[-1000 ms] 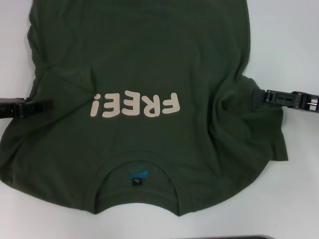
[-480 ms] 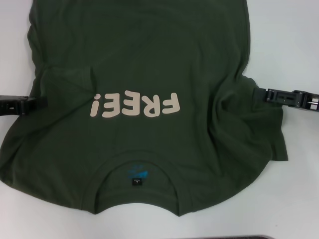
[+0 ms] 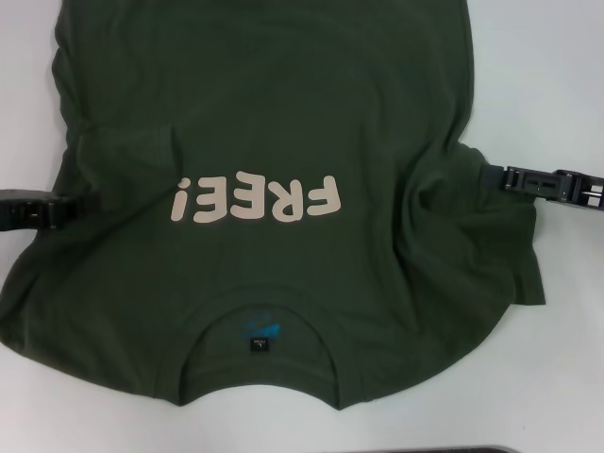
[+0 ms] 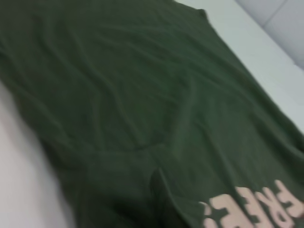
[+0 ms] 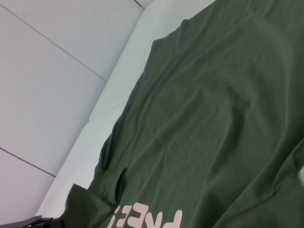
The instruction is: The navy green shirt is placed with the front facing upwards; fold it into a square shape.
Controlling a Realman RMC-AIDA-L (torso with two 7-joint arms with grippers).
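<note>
Shirt layout, head view: the navy green shirt [image 3: 274,113] lies spread front-up on the white bench [image 3: 538,57], collar toward the robot and hem toward the far side. Cream "FREE!" lettering [image 3: 255,198] crosses the chest and reads upside down from the head camera. A small black neck tag [image 3: 258,345] sits inside the collar opening, with blue print just above it.

The left hand [image 3: 80,204] reaches in from the left edge at chest height, its tip meeting the shirt's side edge; its fingers are together. The right hand [image 3: 495,177] reaches in from the right at about the same height, its tip at a bunched, wrinkled fold of fabric beside the right sleeve; whether it is clamped on the cloth cannot be told.

Left wrist view: rumpled green fabric [image 4: 142,95] fills most of the picture, with part of the lettering at one corner and pale bench beside it. Right wrist view: the shirt body lies over the bench, with a raised pinch of cloth [image 5: 121,178] near the lettering.
</note>
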